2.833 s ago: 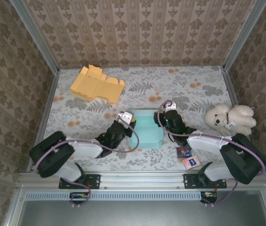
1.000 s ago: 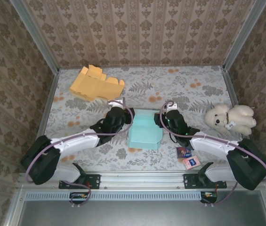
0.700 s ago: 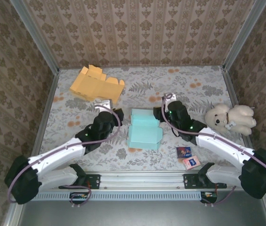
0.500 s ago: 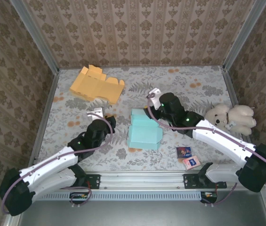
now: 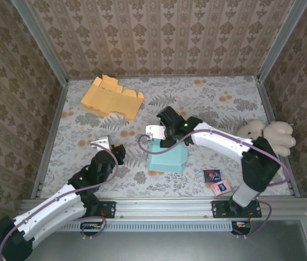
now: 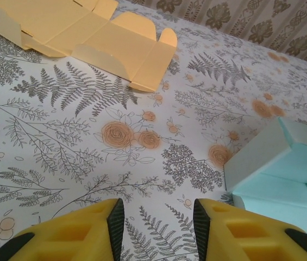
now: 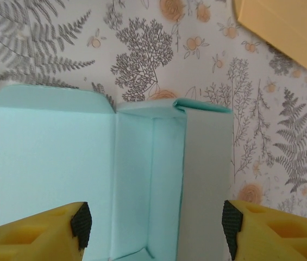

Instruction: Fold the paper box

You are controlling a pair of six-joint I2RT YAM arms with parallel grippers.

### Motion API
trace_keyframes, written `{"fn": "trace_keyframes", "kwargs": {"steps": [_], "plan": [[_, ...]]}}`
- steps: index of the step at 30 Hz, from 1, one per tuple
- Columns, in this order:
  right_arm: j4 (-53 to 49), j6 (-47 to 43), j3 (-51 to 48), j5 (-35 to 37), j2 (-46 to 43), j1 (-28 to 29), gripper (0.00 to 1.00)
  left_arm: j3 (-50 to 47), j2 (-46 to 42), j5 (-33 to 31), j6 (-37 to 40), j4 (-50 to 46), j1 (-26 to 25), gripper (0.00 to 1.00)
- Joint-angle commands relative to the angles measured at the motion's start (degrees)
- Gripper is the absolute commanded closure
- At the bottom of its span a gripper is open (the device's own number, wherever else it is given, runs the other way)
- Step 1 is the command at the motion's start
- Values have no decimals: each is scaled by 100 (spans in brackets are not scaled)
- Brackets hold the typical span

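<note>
The paper box (image 5: 167,155) is light teal and partly folded, lying in the middle of the table. My right gripper (image 5: 170,130) hovers over its far end, open. In the right wrist view the box's open inside (image 7: 137,174) lies straight below, between the spread fingers of that gripper (image 7: 156,225), which touch nothing. My left gripper (image 5: 114,152) is to the box's left and apart from it, open and empty. In the left wrist view its jaws (image 6: 157,225) frame bare tablecloth, with a corner of the box (image 6: 283,174) at the right.
An unfolded orange carton (image 5: 111,98) lies flat at the back left, also in the left wrist view (image 6: 88,38). A white plush bear (image 5: 266,136) sits at the right edge. Two small cards (image 5: 217,181) lie near the front right. Patterned walls enclose the table.
The left arm has pulled back from the box toward the near left. The right arm has swung left over the box. Both grippers' jaws have spread wider.
</note>
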Motion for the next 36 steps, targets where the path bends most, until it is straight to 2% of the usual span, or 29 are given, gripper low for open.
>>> {"fn": "trace_keyframes", "kwargs": {"steps": [1, 7, 12, 20, 28, 32, 36], "plan": [[-522, -369, 649, -57, 435, -167, 32, -63, -58, -34, -10, -49, 70, 59], [-1214, -286, 1639, -612, 1287, -664, 34, -98, -46, 19, 40, -4, 152, 59], [-1573, 33, 2188, -1647, 1707, -1259, 37, -124, -40, 44, 73, 22, 195, 59], [-1445, 1177, 2865, -2560, 2506, -2151, 40, -95, 55, 103, 60, 49, 224, 59], [-1093, 1860, 2809, -3297, 2812, -2777, 42, 95, 633, 604, -89, 456, 178, 54], [-977, 2115, 2635, -3276, 2760, -2869, 42, 298, 1230, 658, -129, 721, 92, 51], [-882, 2559, 2537, -3288, 2737, -3013, 47, 549, 1864, 718, -178, 992, -64, 51]]}}
